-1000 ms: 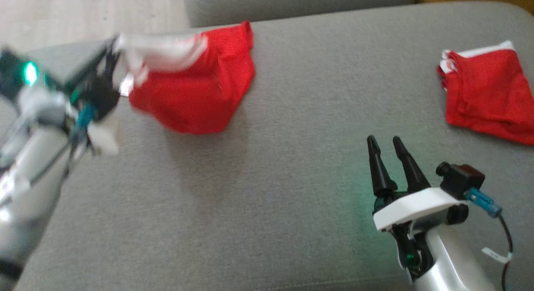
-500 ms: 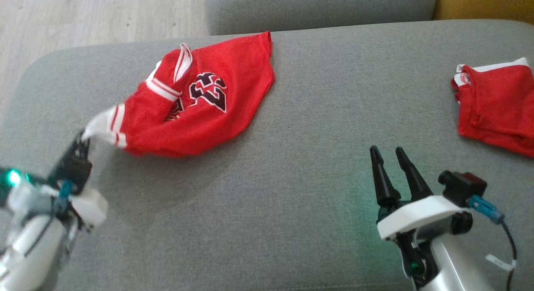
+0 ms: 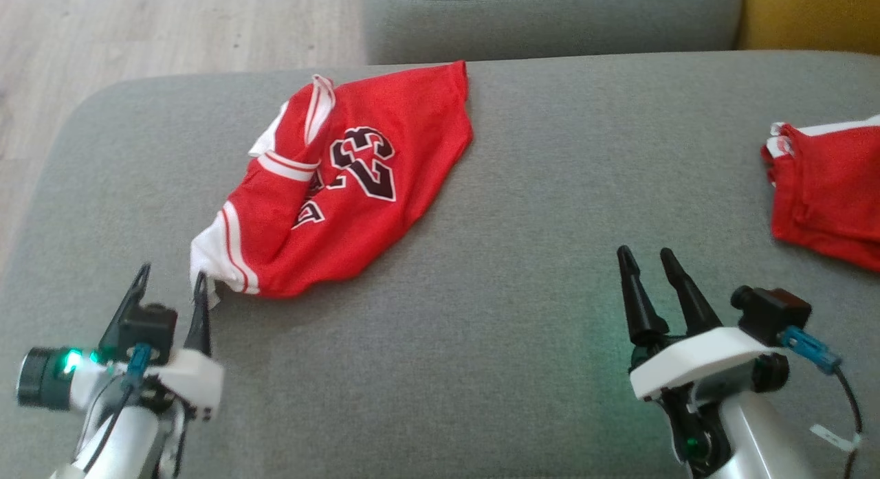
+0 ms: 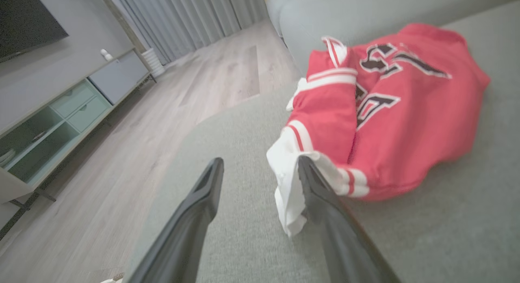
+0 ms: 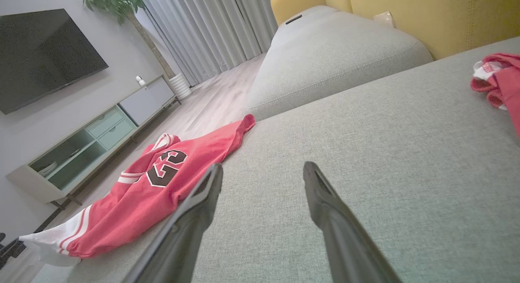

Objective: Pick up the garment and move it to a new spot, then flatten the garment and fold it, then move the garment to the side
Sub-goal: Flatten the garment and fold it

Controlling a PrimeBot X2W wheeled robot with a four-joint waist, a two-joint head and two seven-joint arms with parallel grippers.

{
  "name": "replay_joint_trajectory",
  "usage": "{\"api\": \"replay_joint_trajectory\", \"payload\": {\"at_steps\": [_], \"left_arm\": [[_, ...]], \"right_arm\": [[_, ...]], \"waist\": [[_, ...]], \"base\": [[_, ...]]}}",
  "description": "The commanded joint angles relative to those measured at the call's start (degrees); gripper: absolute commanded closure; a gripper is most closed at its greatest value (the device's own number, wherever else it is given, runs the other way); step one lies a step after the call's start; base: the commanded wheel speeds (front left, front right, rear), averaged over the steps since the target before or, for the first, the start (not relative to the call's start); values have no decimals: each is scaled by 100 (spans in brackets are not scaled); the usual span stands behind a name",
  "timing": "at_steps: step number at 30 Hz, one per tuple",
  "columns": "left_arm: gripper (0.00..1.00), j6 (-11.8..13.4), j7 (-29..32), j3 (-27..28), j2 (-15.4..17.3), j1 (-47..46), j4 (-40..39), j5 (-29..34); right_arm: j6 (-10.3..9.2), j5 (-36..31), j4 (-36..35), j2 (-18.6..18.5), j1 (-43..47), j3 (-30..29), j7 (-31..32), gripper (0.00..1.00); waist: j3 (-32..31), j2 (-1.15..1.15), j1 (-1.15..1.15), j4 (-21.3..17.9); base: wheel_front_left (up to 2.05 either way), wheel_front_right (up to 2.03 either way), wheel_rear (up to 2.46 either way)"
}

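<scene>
Garment (image 3: 412,142) no longer in left hand (image 3: 172,273)

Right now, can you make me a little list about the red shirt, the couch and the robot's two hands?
Surface: grey sofa cushion
Shirt: red jersey, crumpled, number 23 showing, on the cushion's left part
Left gripper: open, one finger touching the jersey's white trim
Right gripper: open, over bare cushion, holding nothing
Also there: second red garment, folded at the right edge
</scene>
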Motion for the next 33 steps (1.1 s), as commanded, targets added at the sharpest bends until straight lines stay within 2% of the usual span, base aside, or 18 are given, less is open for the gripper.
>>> {"api": "replay_joint_trajectory", "payload": {"at_steps": [1, 4, 9, 16, 21, 23, 31, 33], "left_arm": [[0, 78, -28, 328, 134, -219, -274, -22], [0, 263, -29, 515, -31, -85, -843, -49], [0, 386, -30, 573, -352, 230, -1736, 73], [0, 172, -31, 345, -781, 244, -2170, 248], [0, -29, -31, 318, -1046, 93, -2072, 320], [0, -123, -31, 332, -1149, 45, -2031, 344], [0, -446, -31, 493, -1518, -21, -1920, 486], [0, -482, -31, 518, -1555, -19, -1897, 503]], "right_arm": [[25, -57, -227, -7, -48, 94, 8, 0], [25, -95, -301, -7, 0, 20, 23, 0], [25, -233, -423, -7, -51, -21, 208, 0], [25, -266, -176, -7, -636, 210, 742, 0], [25, 108, 650, -7, -1465, 477, 1166, 0], [25, 11, 1116, -7, -1833, 585, 1325, 0], [25, -21, 3161, -7, -3064, 70, 1679, 0], [25, -72, 3393, -7, -3193, -4, 1697, 0]], "waist": [[-13, 0, 0, 52], [-5, 0, 0, 194], [64, 0, 0, 519], [268, 0, 0, 1211], [422, 0, 0, 1692], [481, 0, 0, 1865], [664, 0, 0, 2436], [686, 0, 0, 2490]], "base": [[0, 0, 0], [0, 0, 0], [0, 0, 0], [0, 0, 0], [0, 0, 0], [0, 0, 0], [0, 0, 0], [0, 0, 0]]}}
